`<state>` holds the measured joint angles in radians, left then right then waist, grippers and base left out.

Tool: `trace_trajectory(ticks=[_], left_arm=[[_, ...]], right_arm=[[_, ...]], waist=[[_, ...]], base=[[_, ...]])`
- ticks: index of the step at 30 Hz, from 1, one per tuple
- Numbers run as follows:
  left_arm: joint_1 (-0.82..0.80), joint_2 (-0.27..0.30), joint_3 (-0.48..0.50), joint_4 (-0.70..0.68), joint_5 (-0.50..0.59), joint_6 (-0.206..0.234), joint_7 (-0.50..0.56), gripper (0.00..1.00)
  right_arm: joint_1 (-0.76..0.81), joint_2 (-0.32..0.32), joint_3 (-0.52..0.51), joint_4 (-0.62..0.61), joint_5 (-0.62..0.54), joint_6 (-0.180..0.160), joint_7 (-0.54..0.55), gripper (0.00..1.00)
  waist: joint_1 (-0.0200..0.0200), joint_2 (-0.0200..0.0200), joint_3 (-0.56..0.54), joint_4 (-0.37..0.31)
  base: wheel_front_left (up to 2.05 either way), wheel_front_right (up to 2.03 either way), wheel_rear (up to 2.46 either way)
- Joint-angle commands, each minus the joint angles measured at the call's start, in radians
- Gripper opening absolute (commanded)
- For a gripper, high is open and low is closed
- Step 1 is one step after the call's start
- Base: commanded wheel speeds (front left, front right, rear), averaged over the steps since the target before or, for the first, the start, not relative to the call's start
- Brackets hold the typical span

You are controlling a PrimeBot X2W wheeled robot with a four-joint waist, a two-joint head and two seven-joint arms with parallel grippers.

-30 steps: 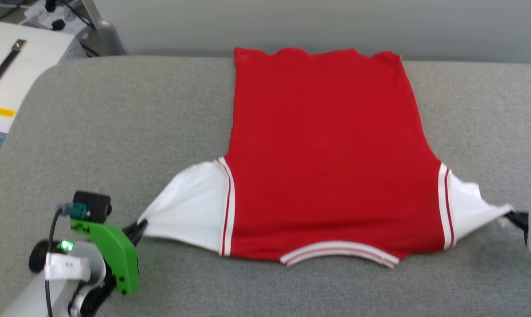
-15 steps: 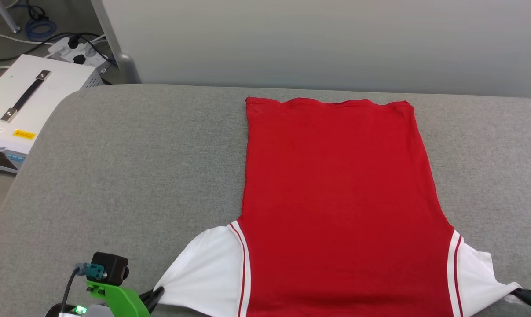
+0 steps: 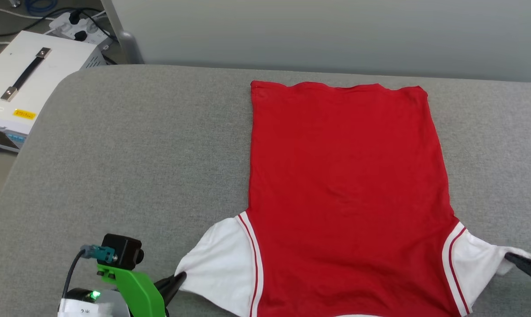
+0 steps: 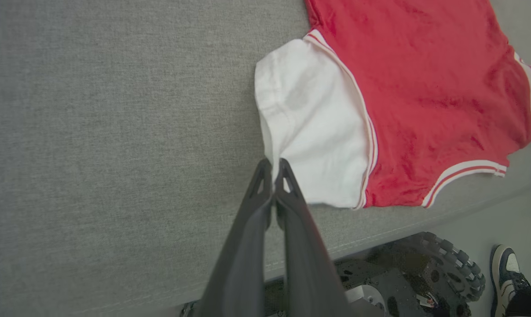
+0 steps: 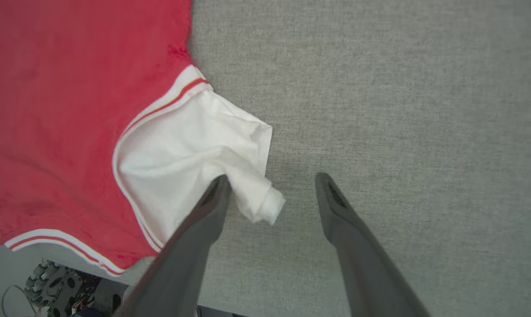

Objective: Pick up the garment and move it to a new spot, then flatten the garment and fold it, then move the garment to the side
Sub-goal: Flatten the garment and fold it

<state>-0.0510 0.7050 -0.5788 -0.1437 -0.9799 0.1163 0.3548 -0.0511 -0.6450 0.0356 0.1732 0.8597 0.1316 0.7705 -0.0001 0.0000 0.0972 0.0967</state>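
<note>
**Head view: shirt spread flat, 1 sleeve pinched, 1 sleeve loose**

Head view. The garment (image 3: pixel 344 185) lies flat on the grey padded table (image 3: pixel 137 154), right of middle. Hem at the far side, striped collar toward the robot's edge. No lettering shows on the upper face. Body smooth, few creases. The 2 white sleeves point outward, 1 to each side.

Left wrist view. Left gripper (image 4: pixel 273 166) is closed tight on the outer edge of the left sleeve (image 4: pixel 309 123), a thin fold of white cloth between the tips. Sleeve drawn to a point toward the grip. Judgement: the pinch holds that side taut so the cloth lies without slack.

Right wrist view. Right gripper (image 5: pixel 272 177) stands wide, the 2 fingers well apart. The bunched tip of the right sleeve (image 5: pixel 181 163) lies between them, unclamped. The finger nearer the shirt lies over the white cloth. That cuff is rumpled and rolled.

Judgement: flattening looks nearly done, folding not yet begun. The sleeves likely sit out sideways because a pull at both ends straightens the shoulders. The next move probably calls for the left jaws to part, then a fresh hold for the fold. Risk: the rolled right cuff gets folded in as a lump.

Off the table: a white case with a handle (image 3: pixel 32 83) at far left, and a person's shoe (image 4: pixel 505 273) beside the robot's wheeled base (image 4: pixel 432 259).
</note>
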Motion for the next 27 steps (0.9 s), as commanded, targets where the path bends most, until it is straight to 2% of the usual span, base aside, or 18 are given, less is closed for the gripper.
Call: trace_trajectory(ticks=[1, 9, 14, 18, 27], left_arm=[[0.01, 0.013, -0.001, -0.03, 0.003, 0.011, 0.014, 0.0], [-0.004, 0.035, -0.01, -0.197, 0.027, 0.063, 0.064, 0.0], [-0.025, 0.042, -0.018, -0.281, 0.045, 0.063, 0.08, 0.0], [-0.054, 0.031, -0.026, -0.331, 0.068, 0.057, 0.078, 0.0], [-0.108, -0.004, -0.05, -0.358, 0.107, 0.036, 0.067, 0.0]], right_arm=[[-0.033, 0.012, -0.026, -0.022, -0.009, -0.001, 0.023, 1.0], [-0.223, 0.058, -0.138, -0.144, -0.084, -0.001, 0.169, 1.0], [-0.381, 0.093, -0.177, -0.162, -0.141, -0.001, 0.277, 1.0], [-0.531, 0.103, -0.191, -0.134, -0.211, -0.001, 0.348, 1.0], [-0.792, 0.076, -0.15, 0.004, -0.348, -0.001, 0.393, 1.0]], waist=[[0.0001, 0.0, 0.042, 0.014], [0.0001, 0.0, 0.179, 0.08], [0.0001, 0.0, 0.265, 0.132], [0.0001, 0.0, 0.344, 0.178], [0.0001, 0.0, 0.449, 0.26]], base=[[0.0, 0.0, 0.0], [0.0, 0.0, 0.0], [0.0, 0.0, 0.0], [0.0, 0.0, 0.0], [0.0, 0.0, 0.0]])
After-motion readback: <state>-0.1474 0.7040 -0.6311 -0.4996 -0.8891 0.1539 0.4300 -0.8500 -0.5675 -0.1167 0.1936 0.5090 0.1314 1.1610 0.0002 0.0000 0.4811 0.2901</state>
